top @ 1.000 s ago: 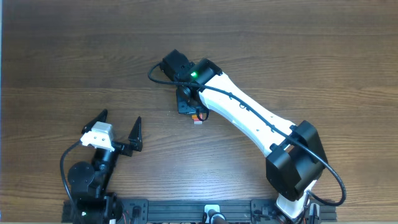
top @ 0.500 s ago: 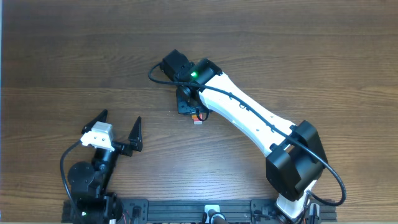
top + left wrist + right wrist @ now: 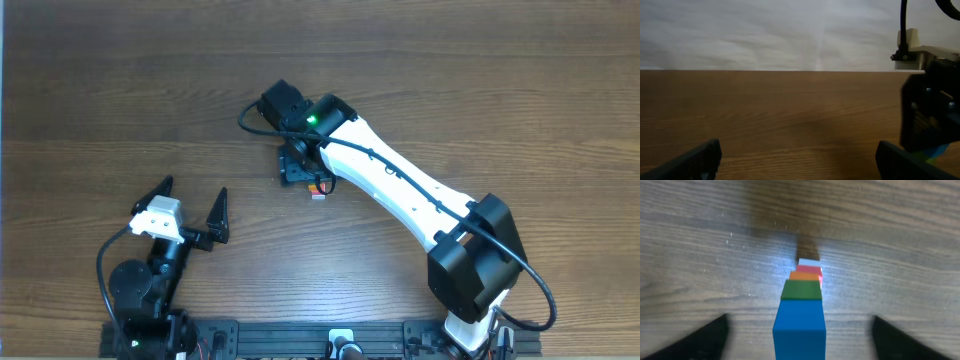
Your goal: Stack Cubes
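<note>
Wood-grain desk (image 3: 480,80) is carrying a stack of cubes (image 3: 801,300), blue cube (image 3: 800,330) topmost, standing directly beneath the right claw (image 3: 297,165). That claw's fingers are hanging wide apart, gripping nothing. Well away, the left claw (image 3: 193,190) is sitting wide open and empty.

Overhead looks straight down, left wrist low across table (image 3: 765,115) — right wrist close above stack (image 3: 801,292)

- The counter (image 3: 120,80) is dark brown wood, with the grain running side to side in the top view.
- One column of cubes (image 3: 802,300) stands upright on it.
- Only the white cube (image 3: 809,262) at the column's foot touches the wood.
- A dark shadow (image 3: 807,245) lies on the wood just beside the column's foot, with a pale glare around it.
</note>
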Robot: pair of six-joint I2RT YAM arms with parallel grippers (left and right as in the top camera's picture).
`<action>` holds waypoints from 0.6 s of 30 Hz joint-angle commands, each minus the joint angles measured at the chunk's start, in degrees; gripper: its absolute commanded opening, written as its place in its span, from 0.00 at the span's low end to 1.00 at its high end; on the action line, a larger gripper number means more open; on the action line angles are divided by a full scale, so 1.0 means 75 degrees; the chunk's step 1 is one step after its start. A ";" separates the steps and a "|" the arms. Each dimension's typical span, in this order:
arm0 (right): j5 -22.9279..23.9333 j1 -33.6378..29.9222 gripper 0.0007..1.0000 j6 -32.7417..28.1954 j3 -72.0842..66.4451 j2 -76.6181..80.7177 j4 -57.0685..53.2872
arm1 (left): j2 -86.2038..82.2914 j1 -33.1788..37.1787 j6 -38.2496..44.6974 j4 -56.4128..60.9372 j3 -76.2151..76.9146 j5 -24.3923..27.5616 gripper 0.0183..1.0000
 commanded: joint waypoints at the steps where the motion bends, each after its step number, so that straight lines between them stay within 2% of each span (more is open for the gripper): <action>1: 0.0035 -0.0050 0.99 -0.0058 -0.0055 0.0079 0.0087 | -0.0041 -0.0035 0.0111 -0.0003 -0.0044 0.0050 1.00; 6: 0.0478 -0.0452 0.99 -0.0731 0.0216 -0.0015 0.0615 | -0.0041 -0.0035 0.0114 -0.0003 -0.0044 0.0050 1.00; 12: 0.0804 -0.1568 0.99 -0.1792 0.1571 -0.0096 0.0903 | -0.0041 -0.0035 0.0111 -0.0003 -0.0044 0.0050 1.00; 18: 0.1888 -0.2873 0.99 -0.2442 0.1859 -0.0632 0.0463 | -0.0041 -0.0035 0.0114 -0.0006 -0.0044 0.0050 1.00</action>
